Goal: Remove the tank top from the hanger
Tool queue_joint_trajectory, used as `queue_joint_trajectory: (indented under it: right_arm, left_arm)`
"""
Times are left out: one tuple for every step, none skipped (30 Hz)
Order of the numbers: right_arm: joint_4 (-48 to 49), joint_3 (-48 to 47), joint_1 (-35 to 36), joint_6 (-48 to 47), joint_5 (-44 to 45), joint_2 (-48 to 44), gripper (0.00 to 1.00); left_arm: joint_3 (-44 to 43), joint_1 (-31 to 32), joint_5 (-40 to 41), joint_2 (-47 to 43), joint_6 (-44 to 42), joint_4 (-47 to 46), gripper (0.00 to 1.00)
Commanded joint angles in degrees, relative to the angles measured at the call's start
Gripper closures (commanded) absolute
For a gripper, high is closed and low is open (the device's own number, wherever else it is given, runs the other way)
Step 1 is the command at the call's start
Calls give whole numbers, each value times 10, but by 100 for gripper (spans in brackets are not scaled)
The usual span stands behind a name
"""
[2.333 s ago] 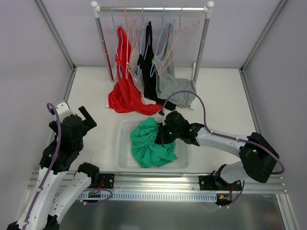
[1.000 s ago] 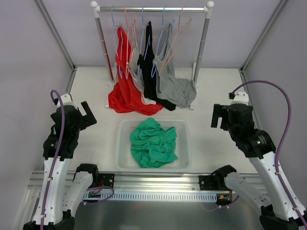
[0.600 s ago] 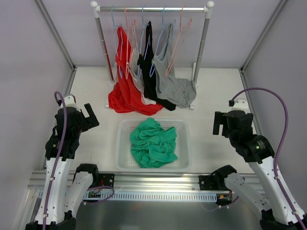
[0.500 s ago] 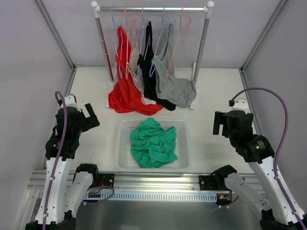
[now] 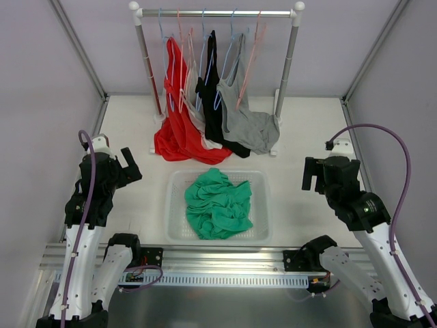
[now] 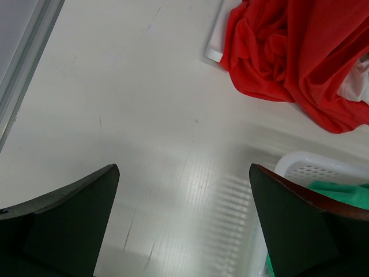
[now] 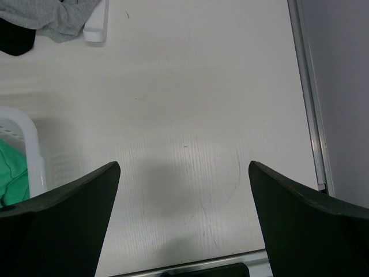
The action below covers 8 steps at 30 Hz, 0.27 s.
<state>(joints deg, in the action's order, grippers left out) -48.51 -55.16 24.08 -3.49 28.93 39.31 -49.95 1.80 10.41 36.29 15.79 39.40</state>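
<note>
The emerald-green tank top (image 5: 218, 205) lies crumpled in the white basket (image 5: 171, 205), off the hanger. The salmon-pink hanger (image 5: 251, 67) hangs bare and tilted on the rail, in front of the grey top. My left gripper (image 5: 130, 164) is open, left of the basket. My right gripper (image 5: 307, 175) is open, right of it. In the left wrist view the gripper (image 6: 183, 167) spans bare table, with the basket (image 6: 323, 167) and tank top (image 6: 340, 193) at the right edge. In the right wrist view the gripper (image 7: 183, 164) is empty, with the tank top (image 7: 11, 173) at the left edge.
A clothes rack (image 5: 215, 12) stands at the back with a red garment (image 5: 179, 133), a black one (image 5: 212, 89) and a grey tank top (image 5: 249, 126) trailing onto the table. Light-blue hangers hang there too. Metal frame rails border both sides.
My right arm has pulled back from the tank top in the basket to the right side. The left arm has drawn in slightly. The pink hanger has swung and hangs steeper.
</note>
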Motion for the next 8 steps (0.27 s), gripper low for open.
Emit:
queue_joint_trajectory:
  right_arm:
    - [25,1,-2,2,-7,-6,0]
    - [25,1,-2,3,-8,-8,0]
    - [27,4,-2,2,-10,-11,0]
    - [28,5,-2,3,-8,-13,0]
    - [29,7,-2,4,-10,-13,1]
    - [29,8,-2,3,-12,-14,0]
    - [29,8,-2,3,-13,-13,1]
    - [30,8,-2,4,-14,-13,0]
  left_arm:
    - [1,-2,-16,-5,-9,-14,1]
    - [0,-2,-17,-5,-9,-15,1]
    - [1,-2,-17,-5,-9,-15,1]
    - [1,-2,-18,-6,-9,-15,1]
    - [2,-2,-17,-5,-9,-14,2]
    - [1,-2,-17,-5,-9,-15,1]
    - [1,-2,-16,-5,-9,-15,2]
    - [2,-2,-16,-6,-9,-15,1]
